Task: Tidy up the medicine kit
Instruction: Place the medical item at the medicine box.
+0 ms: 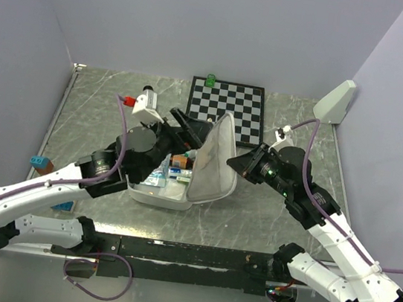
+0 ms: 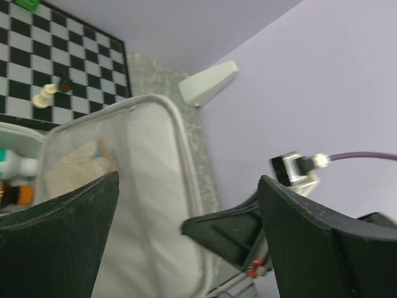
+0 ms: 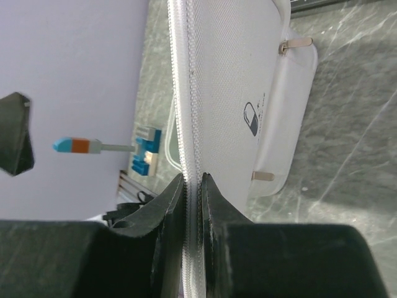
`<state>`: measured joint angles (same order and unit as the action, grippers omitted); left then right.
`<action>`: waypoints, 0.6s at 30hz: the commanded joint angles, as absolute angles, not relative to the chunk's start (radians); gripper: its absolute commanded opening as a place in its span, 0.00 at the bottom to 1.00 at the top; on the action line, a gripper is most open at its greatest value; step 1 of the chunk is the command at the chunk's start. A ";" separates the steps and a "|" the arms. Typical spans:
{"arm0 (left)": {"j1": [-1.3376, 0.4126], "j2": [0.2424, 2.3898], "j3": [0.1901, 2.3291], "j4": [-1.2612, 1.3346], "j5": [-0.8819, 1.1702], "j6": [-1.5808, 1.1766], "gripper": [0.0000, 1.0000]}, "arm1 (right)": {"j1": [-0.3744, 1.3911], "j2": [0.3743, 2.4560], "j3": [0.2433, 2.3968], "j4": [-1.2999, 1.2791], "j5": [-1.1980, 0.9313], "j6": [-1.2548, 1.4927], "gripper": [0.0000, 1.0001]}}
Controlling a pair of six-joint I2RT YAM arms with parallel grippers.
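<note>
The upright lid of the medicine kit [image 1: 214, 160] stands like a wall between the two arms and bars any straight crossing. The right gripper [image 3: 193, 186] pinches the lid's rim and takes up its right side. The left gripper [image 1: 178, 127], jaws spread wide, hangs over the packed lower half, crowding the way in from above. Bare table [image 1: 255, 220] gives room right of the lid. The chessboard [image 1: 227, 103] and white wedge [image 1: 336, 101] stand further back.

Left pincer [image 2: 189, 180] spread wide over the medicine kit [image 3: 248, 74], right pincer [image 3: 192, 180] clamped on its upright lid rim, both arms reaching inward
</note>
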<state>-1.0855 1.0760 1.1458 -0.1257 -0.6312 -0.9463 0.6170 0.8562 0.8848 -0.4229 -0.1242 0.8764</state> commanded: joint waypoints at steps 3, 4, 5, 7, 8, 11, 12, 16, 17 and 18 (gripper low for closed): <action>-1.088 1.100 1.077 -0.121 -0.594 -0.815 0.96 | 0.620 0.888 0.890 -0.479 -0.210 0.740 0.00; -1.085 1.118 1.092 -0.115 -0.575 -0.793 0.96 | 0.620 0.888 0.896 -0.474 -0.222 0.724 0.00; -1.085 1.144 1.120 -0.115 -0.549 -0.757 0.96 | 0.620 0.894 0.905 -0.476 -0.233 0.713 0.00; -1.083 1.207 1.207 -0.168 -0.520 -0.709 0.96 | 0.621 0.902 0.922 -0.479 -0.251 0.695 0.00; -1.080 1.242 1.262 -0.201 -0.509 -0.689 0.96 | 0.621 0.903 0.930 -0.477 -0.264 0.683 0.00; -1.052 1.366 1.428 -0.340 -0.499 -0.690 0.96 | 0.621 0.916 0.954 -0.477 -0.284 0.661 0.03; -1.043 1.396 1.460 -0.386 -0.486 -0.698 0.96 | 0.621 0.922 0.963 -0.477 -0.290 0.655 0.04; -1.011 1.451 1.520 -0.417 -0.443 -0.696 0.96 | 0.623 0.953 0.994 -0.497 -0.298 0.637 0.06; -1.000 1.466 1.534 -0.434 -0.437 -0.695 0.96 | 0.623 0.959 0.999 -0.500 -0.298 0.634 0.06; -0.996 1.485 1.558 -0.472 -0.452 -0.702 0.97 | 0.623 0.962 1.003 -0.505 -0.296 0.634 0.06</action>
<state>-1.0206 1.4490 1.4830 -0.3576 -0.4789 -0.7212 0.6170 0.9298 0.9710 -0.4259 -0.2520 0.6834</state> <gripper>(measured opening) 0.963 0.195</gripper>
